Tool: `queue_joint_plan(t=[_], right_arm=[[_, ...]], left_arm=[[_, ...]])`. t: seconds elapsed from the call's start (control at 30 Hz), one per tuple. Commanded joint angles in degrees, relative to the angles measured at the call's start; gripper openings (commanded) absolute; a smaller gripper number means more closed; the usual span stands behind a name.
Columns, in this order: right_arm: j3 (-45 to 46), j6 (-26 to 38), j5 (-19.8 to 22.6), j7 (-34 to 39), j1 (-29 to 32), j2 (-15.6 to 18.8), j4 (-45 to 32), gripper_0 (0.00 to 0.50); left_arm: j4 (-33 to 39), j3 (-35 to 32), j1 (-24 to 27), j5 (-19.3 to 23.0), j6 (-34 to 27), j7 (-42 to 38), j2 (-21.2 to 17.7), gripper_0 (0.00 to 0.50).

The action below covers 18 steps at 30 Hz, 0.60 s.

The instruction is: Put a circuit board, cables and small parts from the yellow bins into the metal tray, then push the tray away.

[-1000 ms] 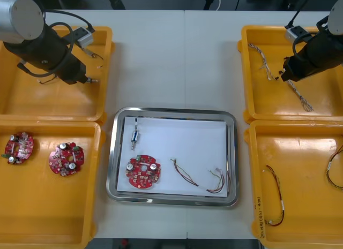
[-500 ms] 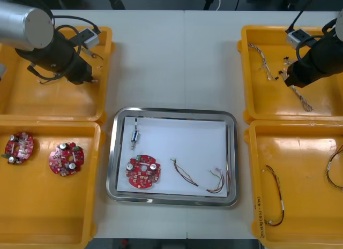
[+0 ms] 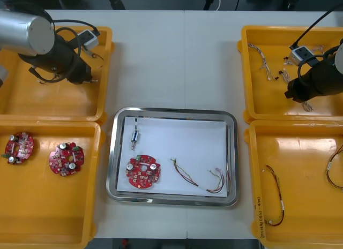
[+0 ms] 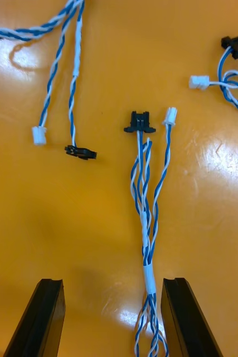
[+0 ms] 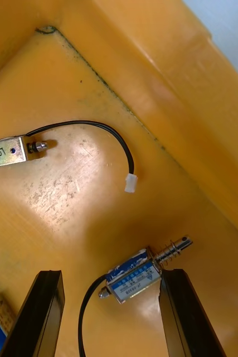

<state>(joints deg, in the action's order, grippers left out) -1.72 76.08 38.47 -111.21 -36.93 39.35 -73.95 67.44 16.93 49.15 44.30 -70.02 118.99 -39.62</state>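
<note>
My right gripper (image 4: 113, 318) hangs open low over the floor of the far right yellow bin (image 3: 257, 107). A twisted blue and white cable (image 4: 146, 234) runs up between its fingers, closer to one finger (image 4: 180, 318). In the front view the right gripper (image 3: 292, 93) is near that bin's front part. My left gripper (image 5: 108, 312) is open over the far left yellow bin (image 3: 104, 56), with a small metal part (image 5: 132, 275) between its fingers. The metal tray (image 3: 174, 200) holds a red circuit board (image 3: 143, 172), a small metal part (image 3: 135, 135) and red and yellow cables (image 3: 185, 172).
More blue and white cables (image 4: 57, 72) lie ahead of the right fingers. A second small metal part (image 5: 4, 153) with a black lead lies beyond the left fingers. The near left bin holds two circuit boards (image 3: 66, 159). The near right bin holds red and yellow cables (image 3: 274, 198).
The right arm has moved toward the near right of its bin. The left arm has shifted slightly within the far left bin. The tray's contents have stayed put.
</note>
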Motion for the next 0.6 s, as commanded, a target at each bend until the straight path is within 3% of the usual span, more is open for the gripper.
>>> queue_joint_plan(t=[0.03,0.47,0.6], right_arm=[[1.89,-2.87,0.64,-2.08,1.87,2.66,-1.81,0.500],[1.89,-8.76,1.61,-4.19,0.72,3.01,4.87,0.500],[1.89,-9.38,2.48,-4.72,0.72,2.93,6.45,0.500]], left_arm=[[-0.64,1.97,2.97,0.26,2.09,5.20,-0.46,0.500],[-3.02,2.14,2.88,1.49,2.70,5.55,0.51,0.500],[-4.07,4.43,2.88,2.19,5.43,5.37,0.42,0.500]])
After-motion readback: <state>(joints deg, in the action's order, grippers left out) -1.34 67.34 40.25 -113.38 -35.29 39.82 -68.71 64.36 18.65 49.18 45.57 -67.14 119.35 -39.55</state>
